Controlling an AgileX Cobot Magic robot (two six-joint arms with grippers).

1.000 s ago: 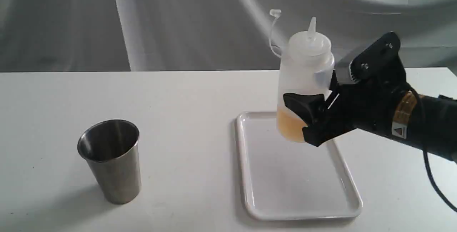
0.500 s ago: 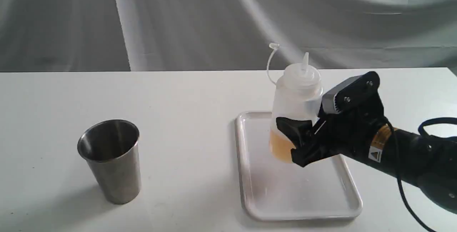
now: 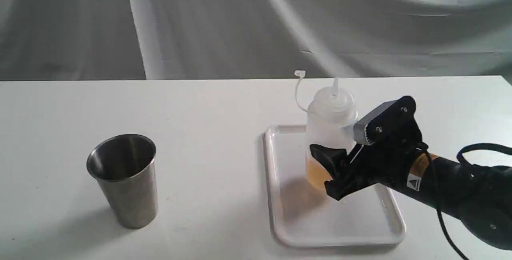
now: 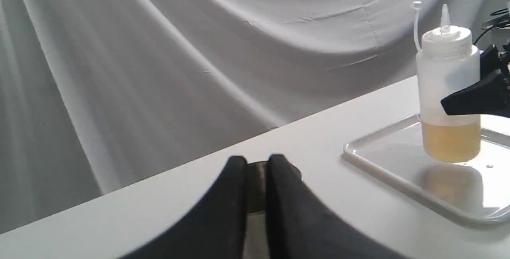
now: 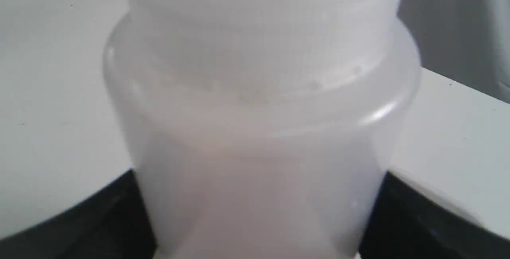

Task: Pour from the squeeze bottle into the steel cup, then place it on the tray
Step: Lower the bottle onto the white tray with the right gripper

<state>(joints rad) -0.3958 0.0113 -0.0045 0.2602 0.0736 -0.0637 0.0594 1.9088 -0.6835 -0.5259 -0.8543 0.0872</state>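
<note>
The squeeze bottle (image 3: 329, 126) stands upright over the far half of the white tray (image 3: 320, 220), with amber liquid in its lower part and its cap dangling on the tether. My right gripper (image 3: 334, 160) is shut on the bottle's lower body from the right. The bottle's base is at the tray surface; I cannot tell if it touches. In the right wrist view the bottle (image 5: 259, 131) fills the picture between black fingers (image 5: 79, 227). The steel cup (image 3: 124, 180) stands upright at the front left. My left gripper (image 4: 257, 167) holds nothing, its fingers close together, with a sliver of the cup (image 4: 255, 189) behind them.
The left wrist view shows the bottle (image 4: 448, 91) and the tray (image 4: 382, 159) off to one side. A grey cloth backdrop (image 3: 240, 24) hangs behind the white table (image 3: 208, 108). A black cable (image 3: 480, 148) loops over the right arm.
My right gripper has come down with the bottle, from well above the tray to the tray's surface, and shifted slightly left. The cup has stayed put.
</note>
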